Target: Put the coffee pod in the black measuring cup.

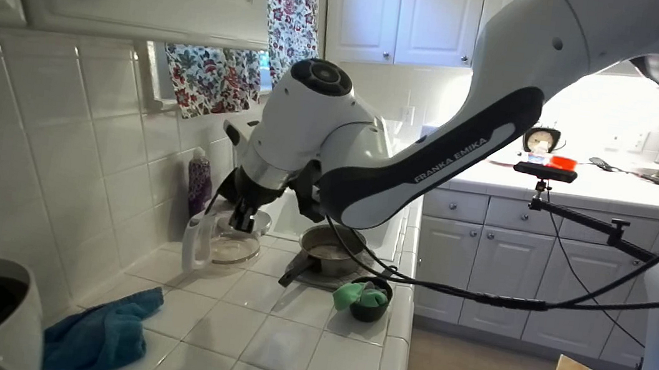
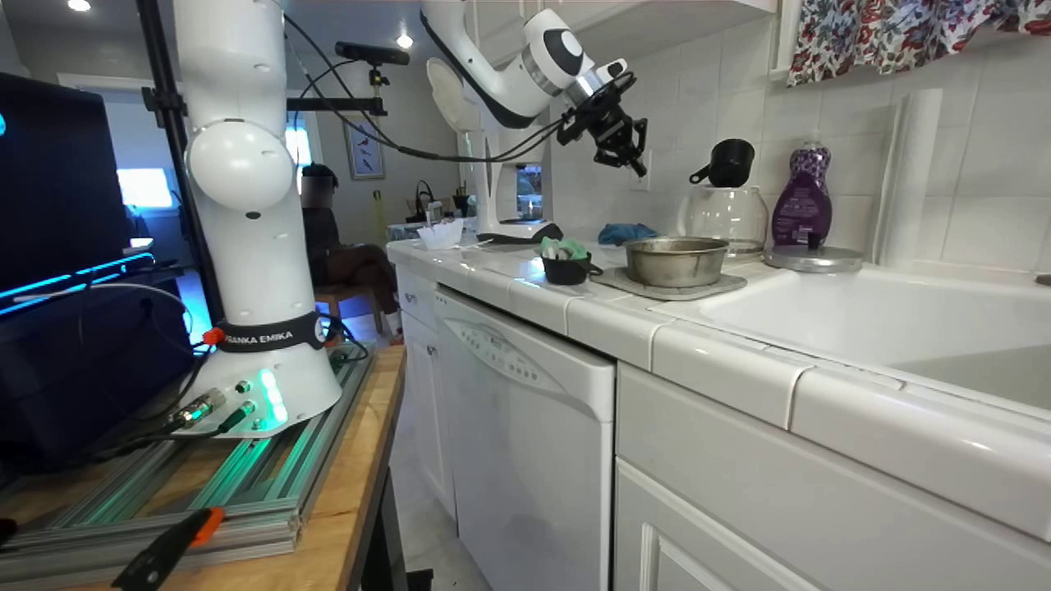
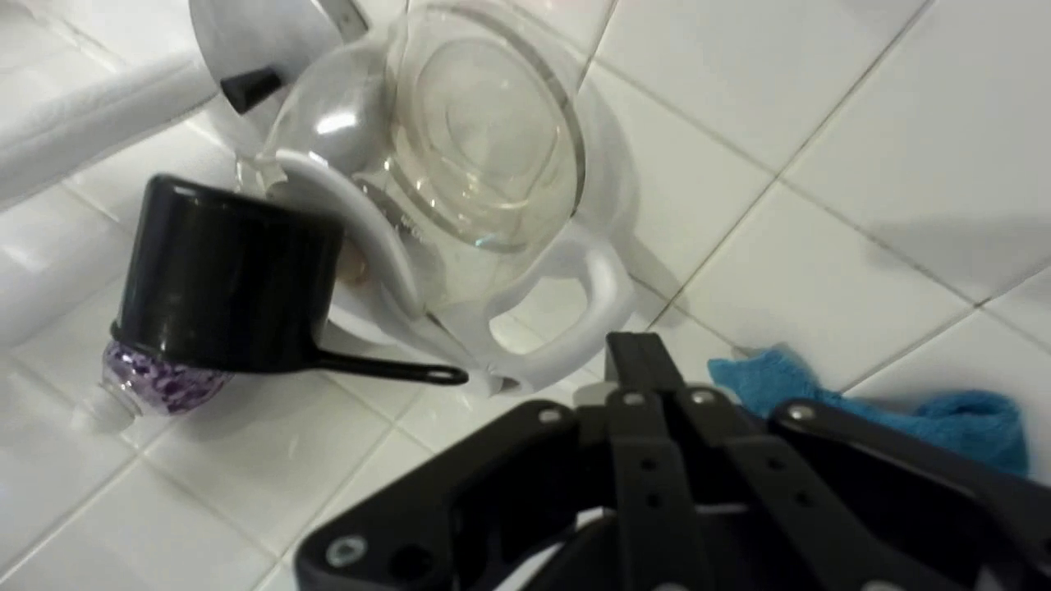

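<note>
The black measuring cup [image 3: 230, 283], small and black with a thin handle, rests on top of the glass carafe [image 3: 484, 148]. In an exterior view the black measuring cup [image 2: 732, 162] stands on the carafe [image 2: 727, 217]; I cannot tell whether its mouth faces up or down. My gripper [image 3: 639, 353] is shut with nothing between its fingers, its tips to the right of the cup's handle and beside the white carafe handle [image 3: 603, 300]. In both exterior views the gripper [image 1: 243, 221] hangs above the counter near the carafe. The coffee pod is hidden or out of view.
Another small black cup [image 2: 565, 271] holds green and grey pieces near the counter edge. A grey pan [image 2: 675, 263] sits on a mat beside the sink [image 2: 821, 304]. Around the carafe are a purple bottle [image 2: 802, 197], a lid [image 2: 813, 259] and a blue cloth [image 3: 870, 414].
</note>
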Robot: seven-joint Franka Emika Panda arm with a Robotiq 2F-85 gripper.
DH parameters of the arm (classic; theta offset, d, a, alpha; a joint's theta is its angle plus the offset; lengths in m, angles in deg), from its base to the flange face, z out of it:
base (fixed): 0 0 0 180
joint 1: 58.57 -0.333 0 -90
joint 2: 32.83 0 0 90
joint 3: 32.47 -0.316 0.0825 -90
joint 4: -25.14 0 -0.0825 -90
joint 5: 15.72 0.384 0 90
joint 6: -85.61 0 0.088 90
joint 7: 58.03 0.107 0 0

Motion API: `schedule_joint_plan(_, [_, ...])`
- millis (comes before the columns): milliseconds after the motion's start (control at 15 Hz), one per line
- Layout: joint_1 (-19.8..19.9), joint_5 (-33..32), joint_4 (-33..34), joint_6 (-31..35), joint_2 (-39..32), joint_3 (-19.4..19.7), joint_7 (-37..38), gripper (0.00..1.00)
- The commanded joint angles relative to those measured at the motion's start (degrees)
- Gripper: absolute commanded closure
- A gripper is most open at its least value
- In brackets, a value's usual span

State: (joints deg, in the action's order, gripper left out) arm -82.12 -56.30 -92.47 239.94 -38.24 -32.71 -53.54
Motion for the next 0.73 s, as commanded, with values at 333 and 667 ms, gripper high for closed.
schedule_joint_plan(333, [4.42,-0.58,-22.12,-28.31,26.44,-11.66,22.47,1.00])
schedule_joint_plan(667, [9.33,4.97,-26.10,-30.72,31.17,-13.81,22.61,0.97])
